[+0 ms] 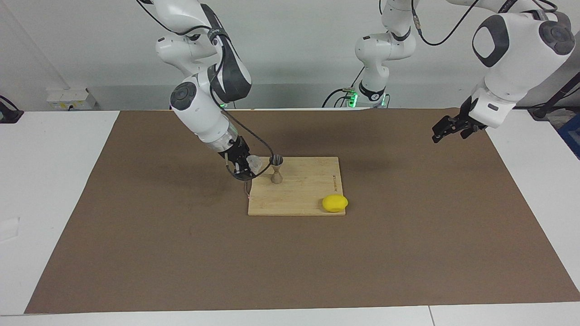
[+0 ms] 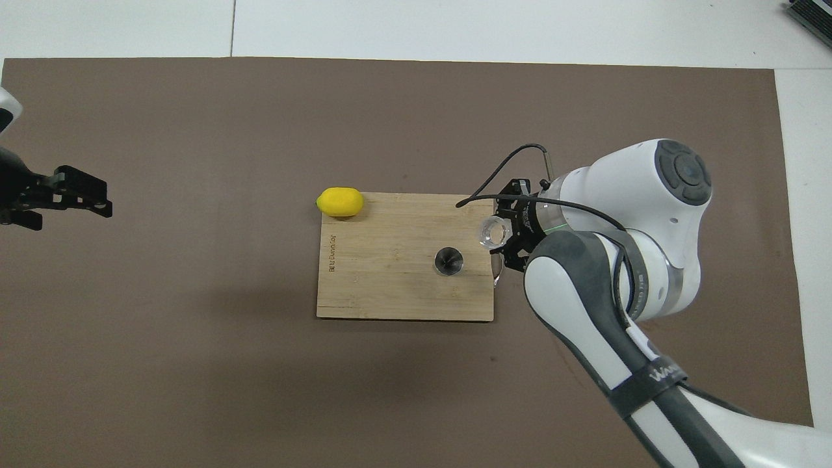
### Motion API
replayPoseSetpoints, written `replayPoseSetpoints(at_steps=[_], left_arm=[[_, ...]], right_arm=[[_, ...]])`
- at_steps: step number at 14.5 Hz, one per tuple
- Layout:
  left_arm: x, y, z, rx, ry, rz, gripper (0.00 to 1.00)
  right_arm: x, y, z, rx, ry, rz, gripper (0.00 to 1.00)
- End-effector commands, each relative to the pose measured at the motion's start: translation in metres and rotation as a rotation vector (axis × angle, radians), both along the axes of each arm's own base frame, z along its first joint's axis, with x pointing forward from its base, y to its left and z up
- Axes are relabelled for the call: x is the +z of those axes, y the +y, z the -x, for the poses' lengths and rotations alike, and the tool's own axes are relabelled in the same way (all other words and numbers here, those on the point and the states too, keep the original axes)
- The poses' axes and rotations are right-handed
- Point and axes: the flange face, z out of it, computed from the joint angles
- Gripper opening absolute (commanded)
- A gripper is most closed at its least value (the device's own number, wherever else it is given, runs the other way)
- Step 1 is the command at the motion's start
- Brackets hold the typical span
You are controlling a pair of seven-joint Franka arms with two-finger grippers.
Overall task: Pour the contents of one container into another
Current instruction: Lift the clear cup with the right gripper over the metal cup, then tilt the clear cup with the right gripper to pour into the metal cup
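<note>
My right gripper (image 1: pixel 248 166) (image 2: pixel 500 234) is shut on the small clear glass cup (image 1: pixel 254 163) (image 2: pixel 493 232). It holds the cup tilted, mouth toward the jigger, in the air over the wooden board's edge at the right arm's end. The silvery hourglass jigger (image 1: pixel 276 168) (image 2: pixel 448 260) stands upright on the board (image 1: pixel 312 199) (image 2: pixel 390 286), a short gap from the cup. My left gripper (image 1: pixel 446 127) (image 2: pixel 88 195) waits in the air over the brown mat at the left arm's end.
A yellow lemon (image 1: pixel 335 203) (image 2: pixel 340 201) lies at the board's corner farthest from the robots, toward the left arm's end. The board has a metal handle (image 2: pixel 497 266) under my right gripper. A brown mat (image 1: pixel 408 235) covers the table.
</note>
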Motion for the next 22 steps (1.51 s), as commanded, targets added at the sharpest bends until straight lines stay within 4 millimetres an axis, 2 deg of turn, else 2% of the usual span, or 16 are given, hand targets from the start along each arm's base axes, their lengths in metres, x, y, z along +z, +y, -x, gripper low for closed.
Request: replayPoseSetpoints(at_steps=[1, 3, 6, 9, 11, 12, 13, 14, 21, 22], left_arm=[[0.018, 0.002, 0.015, 0.026, -0.033, -0.032, 1.00], [0.018, 0.002, 0.009, 0.024, -0.056, -0.045, 1.00], [0.031, -0.001, 0.009, 0.021, -0.070, -0.047, 1.00], [0.030, -0.011, 0.013, 0.000, -0.043, -0.052, 1.00], [0.025, -0.016, 0.013, -0.010, -0.035, -0.050, 1.00], [0.025, -0.017, 0.015, -0.013, -0.032, -0.051, 1.00], [0.023, -0.023, 0.013, -0.024, -0.037, -0.048, 1.00], [0.023, -0.039, 0.013, -0.049, -0.042, -0.048, 1.00], [0.028, -0.031, 0.019, -0.039, -0.030, -0.047, 1.00], [0.029, -0.025, 0.019, -0.036, -0.033, -0.047, 1.00]], right_arm=[[0.010, 0.015, 0.000, 0.001, -0.030, 0.066, 0.15], [0.013, 0.025, 0.003, 0.005, -0.042, 0.098, 0.15], [0.015, 0.041, 0.009, 0.021, -0.064, 0.156, 0.15], [0.015, 0.045, 0.010, 0.023, -0.076, 0.188, 0.15], [0.015, 0.063, 0.019, 0.071, -0.100, 0.229, 0.15], [0.015, 0.064, 0.020, 0.072, -0.113, 0.258, 0.15], [0.015, 0.068, 0.022, 0.077, -0.126, 0.285, 0.15], [0.016, 0.076, 0.026, 0.100, -0.140, 0.303, 0.15], [0.019, 0.083, 0.032, 0.152, -0.198, 0.405, 0.15], [0.019, 0.085, 0.033, 0.160, -0.205, 0.414, 0.15]])
